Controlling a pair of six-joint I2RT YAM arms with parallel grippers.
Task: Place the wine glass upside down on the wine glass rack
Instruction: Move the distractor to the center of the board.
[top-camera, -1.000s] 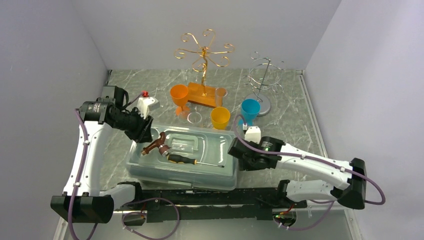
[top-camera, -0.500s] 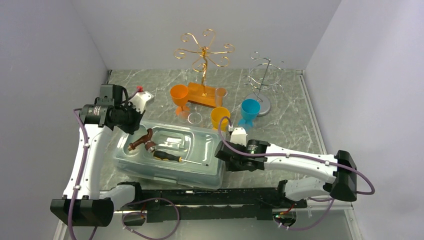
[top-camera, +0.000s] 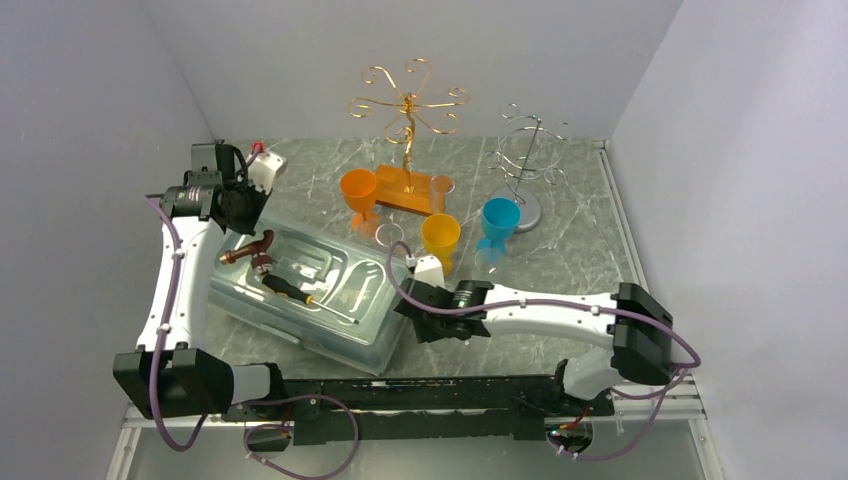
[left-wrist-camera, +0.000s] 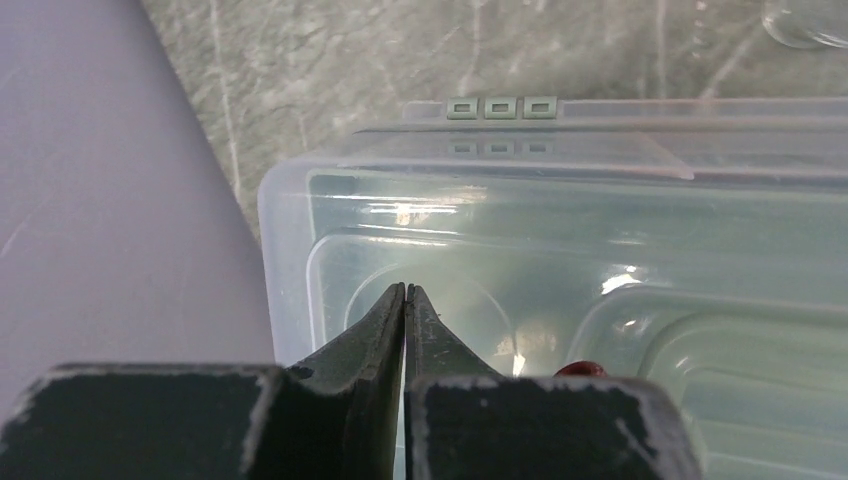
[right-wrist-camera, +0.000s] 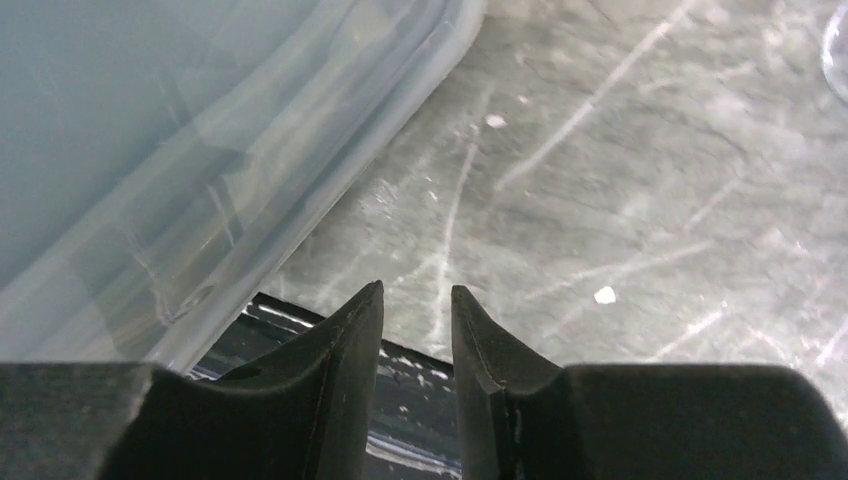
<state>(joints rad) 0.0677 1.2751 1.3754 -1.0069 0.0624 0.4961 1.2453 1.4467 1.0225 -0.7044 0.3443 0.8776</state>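
- Several wine glasses stand mid-table, upright, none held: orange glass (top-camera: 358, 193), yellow glass (top-camera: 440, 236), blue glass (top-camera: 500, 220), plus a clear glass (top-camera: 389, 237) betw. orange & yellow; can't tell which one is meant
- Two racks at the back, gold rack (top-camera: 408, 100) & silver rack (top-camera: 530, 150), no glass on either
- right gripper (right-wrist-camera: 417, 292): narrow gap, nothing in it, low over the table beside the plastic box (top-camera: 345, 335)
- left gripper (left-wrist-camera: 404, 292): pinched shut, empty, over the box lid
- Risks: R arm lies just beside the yellow glass, so arm or cable could tip it or the clear glass; the clear one is hard to see, easy to clip; screwdriver (top-camera: 290, 291) & brown tool (top-camera: 252, 250) lie loose on the lid, could slide off if the box gets nudged
- Writing: none readable, no brand seen
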